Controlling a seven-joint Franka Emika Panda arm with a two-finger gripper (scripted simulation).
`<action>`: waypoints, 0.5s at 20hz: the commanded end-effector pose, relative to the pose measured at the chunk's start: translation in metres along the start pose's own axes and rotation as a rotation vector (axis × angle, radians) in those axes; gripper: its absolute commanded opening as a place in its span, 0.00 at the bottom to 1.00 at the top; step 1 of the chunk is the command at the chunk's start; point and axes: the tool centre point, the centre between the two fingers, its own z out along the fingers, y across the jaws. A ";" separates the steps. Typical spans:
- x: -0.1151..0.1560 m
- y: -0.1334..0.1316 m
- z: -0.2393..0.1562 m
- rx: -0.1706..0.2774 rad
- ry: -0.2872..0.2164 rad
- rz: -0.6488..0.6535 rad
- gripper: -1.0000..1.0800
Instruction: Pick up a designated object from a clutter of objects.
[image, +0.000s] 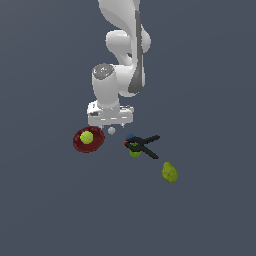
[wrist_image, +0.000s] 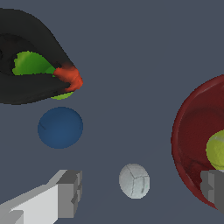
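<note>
— What did you see from the exterior view?

— The white, glossy arm (image: 122, 55) came down from the top centre of the frame, with the gripper (image: 111, 125) low over the flat grey floor (image: 210, 210). Just under it, near the middle of the frame, sat the tiny sphere (image: 111, 131), pale grey-white and smooth. At the exterior view's left of it stood a round dark red bowl (image: 80, 145) with a yellow-green ball (image: 87, 137) inside. At the exterior view's right lay a black clamp (image: 143, 144) with green and blue bits, and lower right, well apart, a lumpy yellow-green fruit (image: 170, 172).

— And the wrist view?

— The sphere (wrist_image: 134, 180) showed faint seams, like a little ball, resting between the two grey fingertips (wrist_image: 70, 192), which were spread wide and touching nothing. The bowl's (wrist_image: 188, 131) glossy red wall curved around the ball (wrist_image: 217, 151). The clamp (wrist_image: 30, 48) was matte black with a green patch and an orange-red tip, and a smooth blue ball (wrist_image: 60, 127) lay just beside it.
</note>
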 end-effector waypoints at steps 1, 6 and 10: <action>-0.014 0.004 0.013 -0.003 -0.002 -0.007 0.96; -0.036 0.009 0.031 -0.008 -0.007 -0.017 0.96; -0.046 0.010 0.038 -0.009 -0.009 -0.021 0.96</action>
